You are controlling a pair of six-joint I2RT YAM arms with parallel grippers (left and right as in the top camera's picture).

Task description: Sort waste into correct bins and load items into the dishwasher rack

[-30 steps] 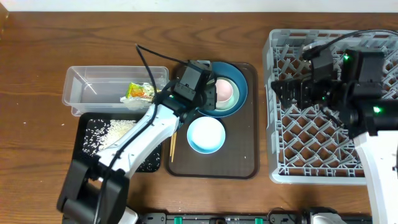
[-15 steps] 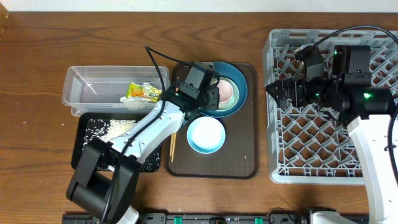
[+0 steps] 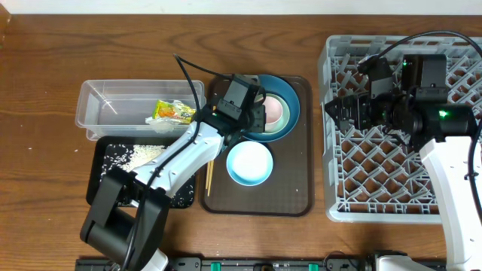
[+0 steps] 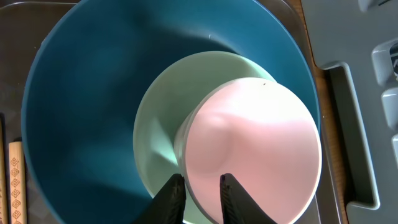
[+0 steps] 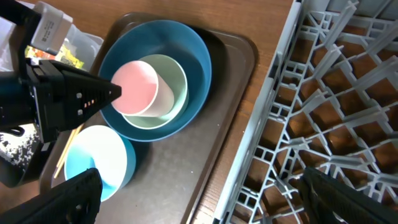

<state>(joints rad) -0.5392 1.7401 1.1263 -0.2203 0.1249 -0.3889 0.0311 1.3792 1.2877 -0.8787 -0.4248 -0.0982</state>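
The small pink cup [image 3: 273, 110] sits tilted in the pale-green bowl [image 4: 155, 124], which sits in the large dark-blue bowl [image 3: 292, 120]. My left gripper [image 4: 200, 183] straddles the cup's near rim [image 4: 261, 143], one finger outside and one inside, still part open. The light-blue bowl [image 3: 249, 162] stands in front, and the chopsticks [image 3: 209, 175] lie at its left. My right gripper [image 5: 205, 205] is open wide and empty above the left edge of the grey rack [image 3: 399, 173]. The green-and-yellow wrapper [image 3: 169, 111] lies in the clear tub [image 3: 113, 102]. Rice [image 3: 139, 154] lies in the black tray [image 3: 105, 169]. I cannot make out the tissue.
The bowls stand on a brown serving tray [image 3: 290, 188] between the bins and the rack. The tray's right edge lies close to the rack's left wall [image 5: 261, 124]. My left arm stretches over the black tray and the tub's right end.
My left gripper has closed partway over the pink cup's rim. My right gripper has lowered slightly over the rack's edge. Both are still over the last half second.
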